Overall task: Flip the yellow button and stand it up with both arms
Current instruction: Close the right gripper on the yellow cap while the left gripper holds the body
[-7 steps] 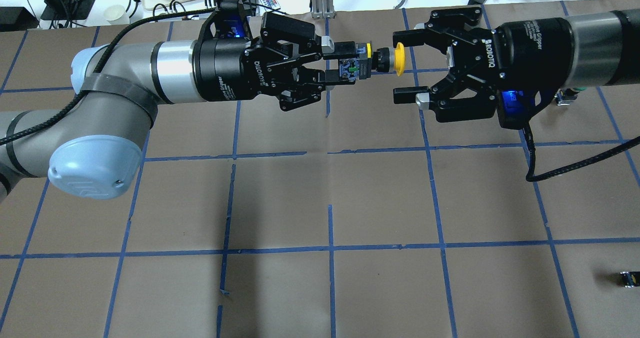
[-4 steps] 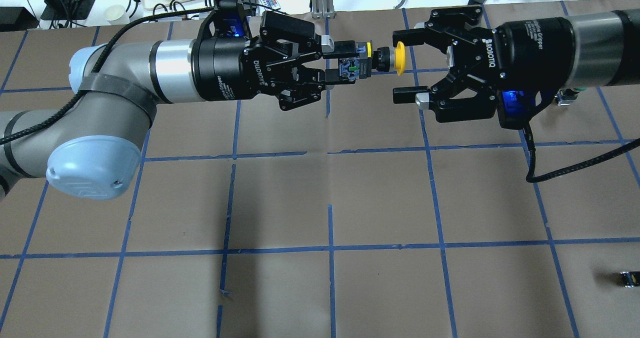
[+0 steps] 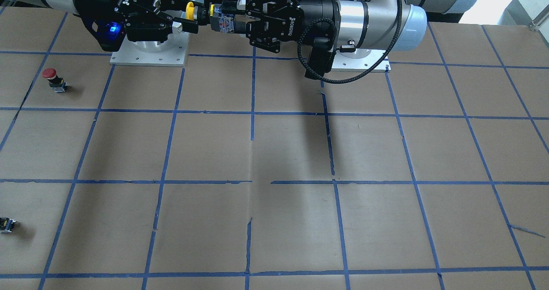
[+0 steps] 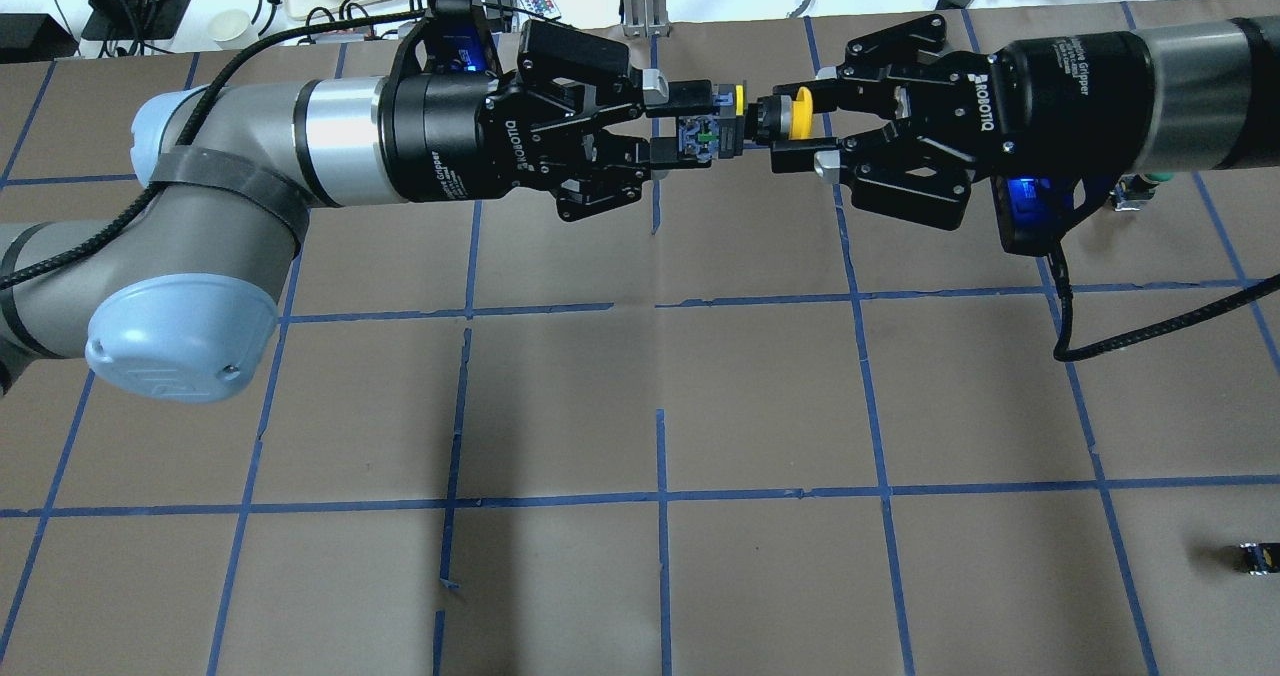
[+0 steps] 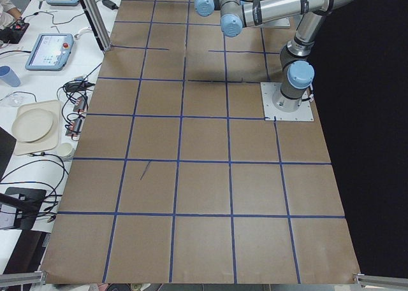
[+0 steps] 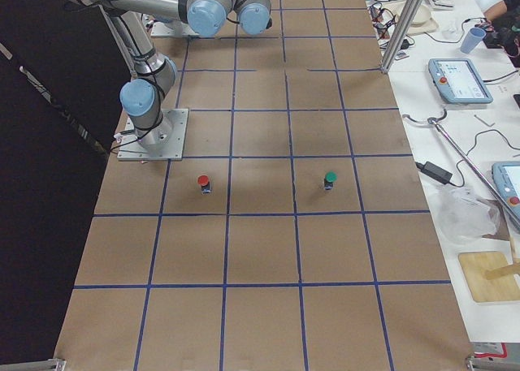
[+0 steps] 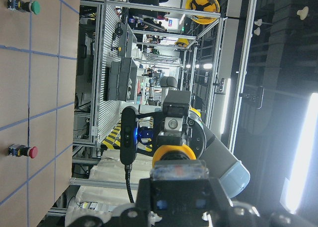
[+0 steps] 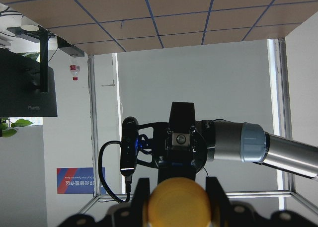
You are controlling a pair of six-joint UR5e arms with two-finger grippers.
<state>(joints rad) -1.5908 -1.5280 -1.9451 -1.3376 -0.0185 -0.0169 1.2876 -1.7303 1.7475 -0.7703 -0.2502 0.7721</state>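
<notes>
From the front camera I count two arms meeting high at the back of the table (image 3: 274, 152); one yellow button (image 3: 201, 13) lies sideways in the air between them, well above the brown paper; the left gripper (image 3: 225, 18) pinches its grey-blue end, and the right gripper (image 3: 188, 14) sits around its yellow cap; one red button (image 3: 50, 73) stands on the table off to one side, and one small dark piece (image 3: 6, 224) lies near the edge.

From above, the left gripper's two fingers are tight on the block; the right gripper's two fingers are closed on the cap, one on each side; so two grippers hold one button.

From the left end, the left arm (image 5: 280, 4) reaches across the top; the fingers are past the edge, so I cannot tell their state here.

From the right end, the right arm (image 6: 138, 6) is near; the red button and one green button (image 6: 330, 179) stand well apart on the table.

The left wrist camera looks past the block at the back of the yellow cap; two other buttons show on the table.

The right wrist camera shows the cap between two black fingers, touching both.
</notes>
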